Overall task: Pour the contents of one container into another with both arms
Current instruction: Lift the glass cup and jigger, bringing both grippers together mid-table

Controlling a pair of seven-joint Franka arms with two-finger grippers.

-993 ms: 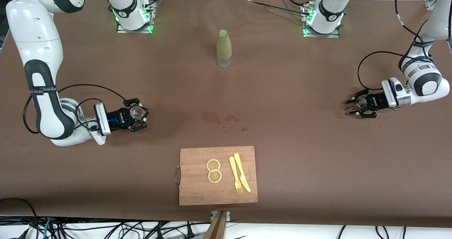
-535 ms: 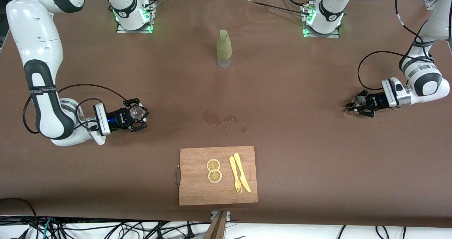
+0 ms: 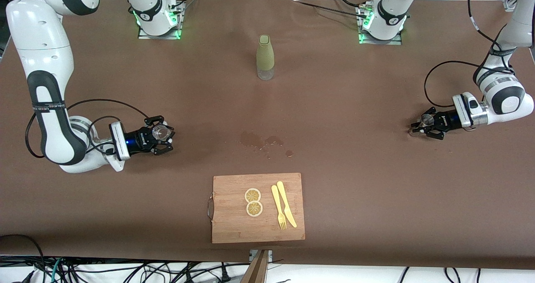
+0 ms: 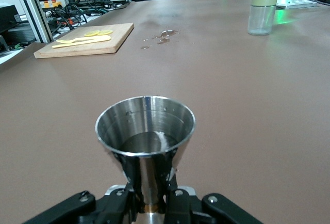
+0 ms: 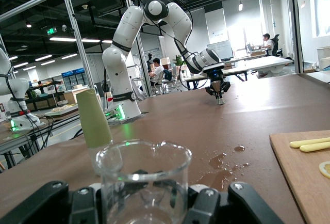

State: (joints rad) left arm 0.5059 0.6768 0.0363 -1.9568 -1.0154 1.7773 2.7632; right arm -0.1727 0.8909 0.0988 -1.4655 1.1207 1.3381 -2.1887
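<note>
Steel jigger [image 3: 426,119] is clamped by its stem in the left tool [image 3: 423,126] low over the surface [image 3: 334,107] at the left arm's end, while a clear glass beaker [image 3: 159,131] is gripped in the right tool [image 3: 161,138] at the right arm's end.

Bottle [image 3: 265,57] between arm bases, spill [image 3: 266,143] nearer, cutting board [image 3: 234,224] nearest
</note>
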